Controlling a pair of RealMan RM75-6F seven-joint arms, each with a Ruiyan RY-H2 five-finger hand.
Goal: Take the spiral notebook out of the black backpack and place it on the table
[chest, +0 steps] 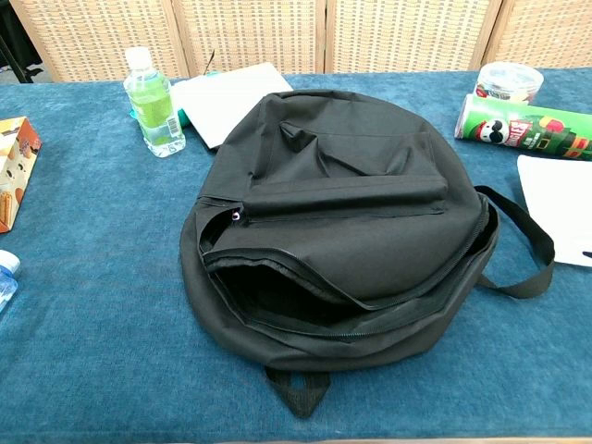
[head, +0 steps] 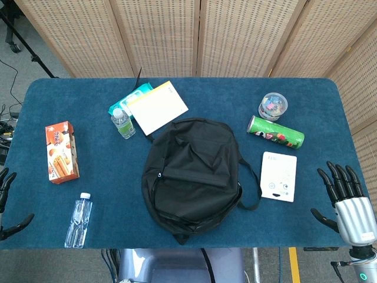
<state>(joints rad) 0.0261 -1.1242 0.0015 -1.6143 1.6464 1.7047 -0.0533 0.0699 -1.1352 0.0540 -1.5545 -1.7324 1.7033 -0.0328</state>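
Observation:
The black backpack (head: 191,171) lies flat in the middle of the blue table (head: 106,171). In the chest view the backpack (chest: 342,213) has its main zipper open toward me, and the gap (chest: 264,291) shows only dark lining. No spiral notebook shows inside it. My left hand (head: 8,203) hangs at the table's front left corner, fingers apart and holding nothing. My right hand (head: 344,197) stands at the front right edge, fingers spread upward and holding nothing. Both are well away from the bag, and neither appears in the chest view.
Behind the bag lies a white pad (head: 157,108) on a teal pack (head: 126,101), beside a green drink bottle (head: 123,123). A snack box (head: 60,151) and water bottle (head: 78,219) lie left. A green chips can (head: 275,131), a round tub (head: 273,106) and a white booklet (head: 278,176) lie right.

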